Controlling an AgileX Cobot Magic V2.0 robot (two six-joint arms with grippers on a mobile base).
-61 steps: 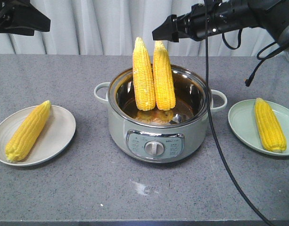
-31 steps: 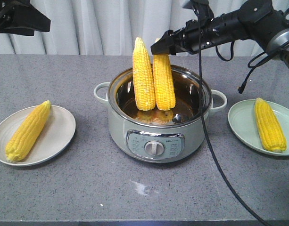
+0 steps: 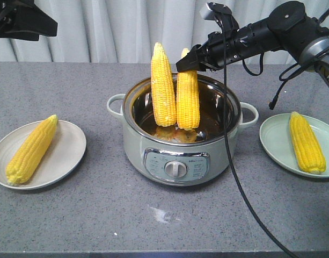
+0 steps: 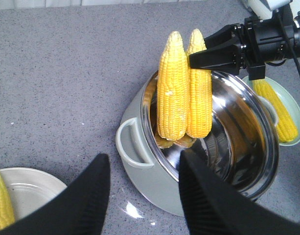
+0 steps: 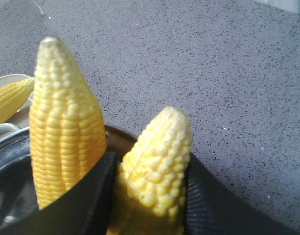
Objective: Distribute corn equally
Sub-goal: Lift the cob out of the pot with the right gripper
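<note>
- We see a grey speckled tabletop (image 3: 100,215) with a pale green electric cooking pot (image 3: 177,161), shiny steel inside, at its centre.
- Two bright yellow, tapered corn cobs stand upright in the pot, close together. Their points rise well above the rim. We call them the left-hand cob (image 3: 163,86) and the right-hand cob (image 3: 188,99).
- The black right gripper (image 3: 187,62) reaches in from the right and clamps the right-hand cob near its point. Its wrist view shows a ribbed finger (image 5: 98,196) pressed against the kernels on each side.
- The high grip makes sense to us: the point is the only part that clears both the pot wall and the neighbouring cob.
- The left gripper (image 4: 144,164) hangs high above the table, well to the left of the pot. Its fingers are spread wide with nothing between them, so it seems to be waiting.
- A round beige plate (image 3: 67,156) left of the pot holds a third cob (image 3: 31,149), which lies diagonally.
- A round pale green plate (image 3: 274,142) right of the pot holds a fourth cob (image 3: 306,142), which lies lengthways.
- We judge the task about half done, since an equal share would put one more cob on each plate.
- The clamped cob probably belongs on the green plate, the nearer one.
- A straight upward lift seems wise, because a sideways pull could topple the left-hand cob.
</note>
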